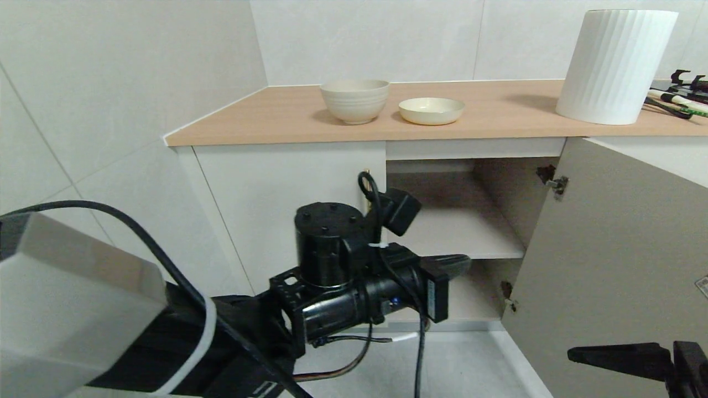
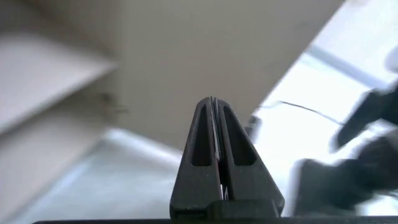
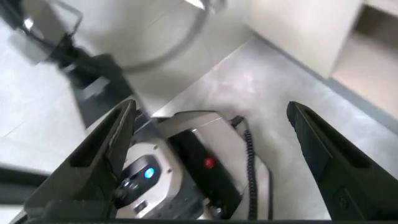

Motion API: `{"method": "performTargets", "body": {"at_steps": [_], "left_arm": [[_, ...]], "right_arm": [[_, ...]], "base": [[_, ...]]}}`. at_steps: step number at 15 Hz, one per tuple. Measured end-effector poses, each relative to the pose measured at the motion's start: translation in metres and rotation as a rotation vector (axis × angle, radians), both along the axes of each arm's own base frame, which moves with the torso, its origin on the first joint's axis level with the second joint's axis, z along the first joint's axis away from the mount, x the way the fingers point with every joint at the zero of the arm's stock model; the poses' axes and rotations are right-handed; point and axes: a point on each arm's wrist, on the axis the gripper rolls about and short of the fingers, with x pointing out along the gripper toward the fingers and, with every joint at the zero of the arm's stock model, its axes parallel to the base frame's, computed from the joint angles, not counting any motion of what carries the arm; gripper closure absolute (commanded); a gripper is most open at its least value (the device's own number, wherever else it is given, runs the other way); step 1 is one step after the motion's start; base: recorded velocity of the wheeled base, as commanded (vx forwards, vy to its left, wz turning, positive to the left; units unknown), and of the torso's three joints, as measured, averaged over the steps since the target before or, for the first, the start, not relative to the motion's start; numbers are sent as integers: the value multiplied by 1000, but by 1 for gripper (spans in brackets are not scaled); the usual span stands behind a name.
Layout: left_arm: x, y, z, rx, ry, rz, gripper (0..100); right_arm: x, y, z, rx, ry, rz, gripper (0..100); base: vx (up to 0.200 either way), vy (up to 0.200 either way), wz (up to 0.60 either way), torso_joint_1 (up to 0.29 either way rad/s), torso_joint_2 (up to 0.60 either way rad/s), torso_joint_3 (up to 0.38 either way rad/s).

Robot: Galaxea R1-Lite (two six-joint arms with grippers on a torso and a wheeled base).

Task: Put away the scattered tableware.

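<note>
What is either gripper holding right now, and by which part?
Nothing: the left gripper is shut with nothing in it, and the right gripper is open and empty.

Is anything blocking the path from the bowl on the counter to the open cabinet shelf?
The left arm partly blocks the path. The cabinet door stands open and the shelf is bare. The left gripper, shut, sits in front of the opening's lower part.

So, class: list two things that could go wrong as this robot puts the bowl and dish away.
The bowl and dish sit close together, so grasping one might nudge the other. The open cabinet door stands beside the right gripper; raising that arm could strike it.
</note>
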Motion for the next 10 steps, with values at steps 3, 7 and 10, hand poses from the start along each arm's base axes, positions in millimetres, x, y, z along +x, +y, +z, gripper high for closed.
{"method": "performTargets", "body": {"at_steps": [3, 7, 10], "left_arm": [[-2, 54, 18, 18, -65, 103, 100], [-19, 131, 50, 62, -38, 278, 100], [-46, 173, 66, 138, 69, 366, 100]], "right_arm": [[12, 8, 8, -11, -4, -68, 0], [50, 22, 28, -58, 20, -193, 0], [71, 34, 45, -89, 51, -213, 0]], "base": [[0, 0, 0, 0, 0, 0], [0, 0, 0, 0, 0, 0], [0, 0, 0, 0, 0, 0]]}}
